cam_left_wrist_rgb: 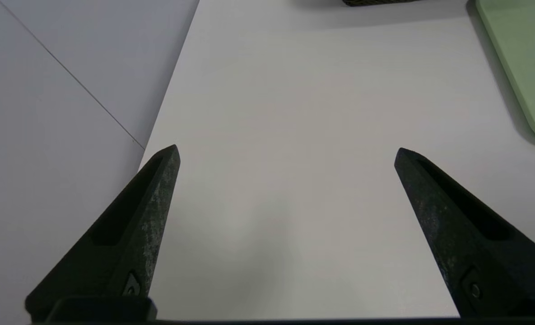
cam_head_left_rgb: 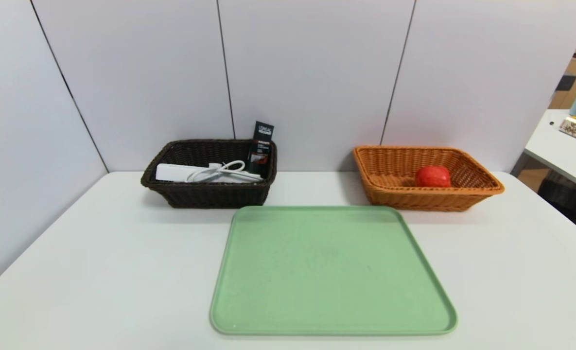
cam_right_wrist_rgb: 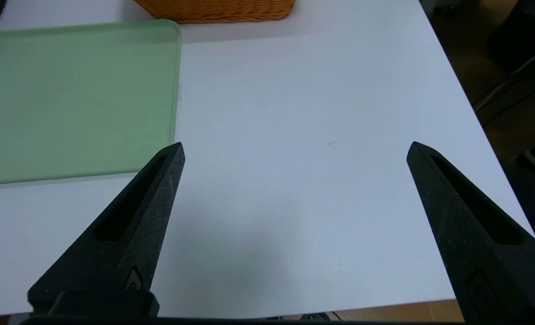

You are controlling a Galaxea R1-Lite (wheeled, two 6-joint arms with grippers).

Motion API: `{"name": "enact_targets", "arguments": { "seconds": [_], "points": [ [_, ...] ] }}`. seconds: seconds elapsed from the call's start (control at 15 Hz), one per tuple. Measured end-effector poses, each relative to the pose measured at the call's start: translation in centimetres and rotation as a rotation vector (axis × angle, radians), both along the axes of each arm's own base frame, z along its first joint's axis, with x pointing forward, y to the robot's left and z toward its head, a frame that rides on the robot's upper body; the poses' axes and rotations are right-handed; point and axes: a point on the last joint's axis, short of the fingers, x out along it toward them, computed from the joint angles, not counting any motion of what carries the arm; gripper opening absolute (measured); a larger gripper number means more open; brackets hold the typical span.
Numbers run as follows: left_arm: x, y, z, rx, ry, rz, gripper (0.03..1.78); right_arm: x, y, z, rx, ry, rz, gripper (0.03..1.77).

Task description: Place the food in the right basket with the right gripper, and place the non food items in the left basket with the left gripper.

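Observation:
A dark brown left basket (cam_head_left_rgb: 210, 194) stands at the back of the table. In it lie a white power strip with its cable (cam_head_left_rgb: 205, 173) and an upright black tube (cam_head_left_rgb: 261, 150). The orange right basket (cam_head_left_rgb: 426, 194) holds a red apple (cam_head_left_rgb: 432, 176). Neither arm shows in the head view. My left gripper (cam_left_wrist_rgb: 286, 153) hovers open over bare table near the left wall, nothing between its fingers. My right gripper (cam_right_wrist_rgb: 296, 149) hovers open over bare table near the table's front right, beside the tray, also empty.
A bare green tray (cam_head_left_rgb: 331, 316) lies in the middle of the white table (cam_head_left_rgb: 98, 272); its edge shows in the left wrist view (cam_left_wrist_rgb: 520, 67) and the right wrist view (cam_right_wrist_rgb: 68, 99). Grey wall panels close the back and left. Another table with items stands at the far right (cam_head_left_rgb: 560, 150).

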Motion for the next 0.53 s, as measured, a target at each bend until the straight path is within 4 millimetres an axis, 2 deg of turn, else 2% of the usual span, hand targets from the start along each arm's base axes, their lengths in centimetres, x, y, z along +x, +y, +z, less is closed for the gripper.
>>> {"name": "enact_targets", "arguments": {
  "seconds": [0.53],
  "points": [
    [-1.1, -0.3, -2.6, -0.02, -0.028, -0.123, 1.69, -2.9, 0.0, -3.8, -0.04, -0.036, -0.045, 1.69]
  ]
}}
